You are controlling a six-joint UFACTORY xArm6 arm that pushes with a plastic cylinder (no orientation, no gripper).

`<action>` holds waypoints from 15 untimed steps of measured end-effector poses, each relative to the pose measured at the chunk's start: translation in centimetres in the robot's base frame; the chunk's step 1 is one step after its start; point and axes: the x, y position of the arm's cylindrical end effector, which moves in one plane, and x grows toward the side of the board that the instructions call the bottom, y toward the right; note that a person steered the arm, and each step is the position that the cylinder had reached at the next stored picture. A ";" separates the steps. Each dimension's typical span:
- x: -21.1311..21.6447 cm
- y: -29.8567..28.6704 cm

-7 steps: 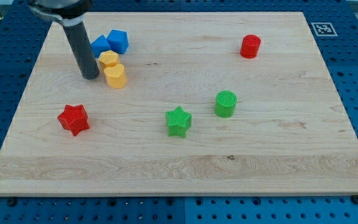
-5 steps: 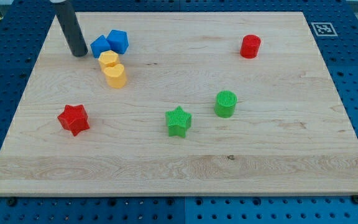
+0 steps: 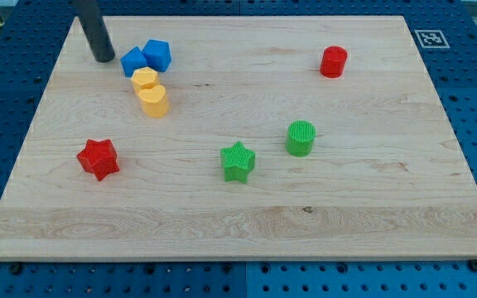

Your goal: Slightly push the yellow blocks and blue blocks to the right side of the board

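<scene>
Two blue blocks sit side by side near the view's top left: one (image 3: 133,61) on the left and a cube-like one (image 3: 157,55) on the right. Just below them stand two yellow blocks, the upper (image 3: 145,79) touching the lower (image 3: 153,101). My tip (image 3: 103,59) rests on the board just left of the left blue block, a small gap apart. The dark rod rises from it to the view's top edge.
A red star (image 3: 98,158) lies at the left, a green star (image 3: 238,161) and a green cylinder (image 3: 301,137) near the middle, a red cylinder (image 3: 334,61) at the top right. The wooden board (image 3: 371,207) has a marker tag (image 3: 430,38) at its top right corner.
My tip has moved toward the view's top and slightly left, from beside the yellow blocks to just left of the blue blocks. No block has moved.
</scene>
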 end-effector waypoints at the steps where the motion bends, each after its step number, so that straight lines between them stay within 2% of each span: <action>1: 0.0 2.4; 2: 0.1 3.2; 4: 1.7 -0.5; 7: 2.4 5.6; 8: 2.4 3.6; 9: 2.8 -1.8; 10: 4.9 -2.1; 12: 6.7 0.1; 15: 6.7 5.8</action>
